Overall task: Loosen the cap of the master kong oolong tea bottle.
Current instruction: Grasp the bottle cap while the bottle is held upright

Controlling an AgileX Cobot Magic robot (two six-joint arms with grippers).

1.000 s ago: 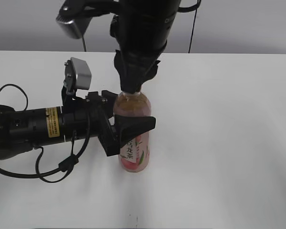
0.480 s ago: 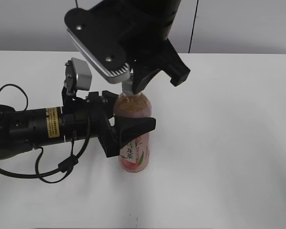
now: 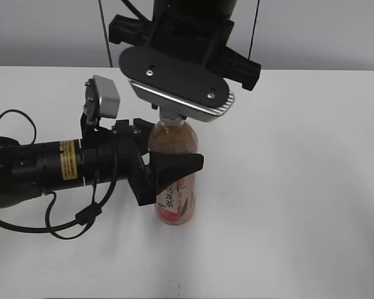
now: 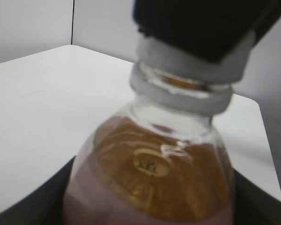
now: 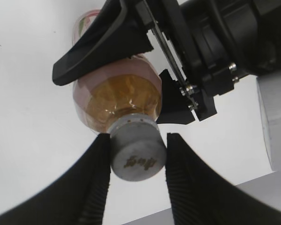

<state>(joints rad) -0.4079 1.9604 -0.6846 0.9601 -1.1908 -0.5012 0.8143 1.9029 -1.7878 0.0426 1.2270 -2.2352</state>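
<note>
The master kong oolong tea bottle [image 3: 174,168] stands upright near the middle of the white table [image 3: 299,187], with nothing else resting on the surface close to it. What crowds it is the robot itself. The left arm lies low across the table from the left edge of the exterior view, trailing a loop of black cable [image 3: 68,224], and its left end effector [image 3: 168,171] is clamped around the bottle's body, one dark finger [image 3: 177,164] crossing the front just above the pink peach label. From above, the right arm drops straight down onto the bottle top, and its silver-faced wrist camera housing [image 3: 181,90] blocks most of the neck and the cap from the exterior view.

In the right wrist view the white cap [image 5: 138,151] shows clearly, its dark logo facing the camera, with the right end effector [image 5: 136,154] closed narrowly on it: the two black fingers [image 5: 96,180] press against the ribbed sides from left and right.

The bottle holds pale amber tea, filled up to the shoulder. In the left wrist view the clear neck ring [image 4: 178,91] and the liquid surface below it are visible, though blurred.
</note>
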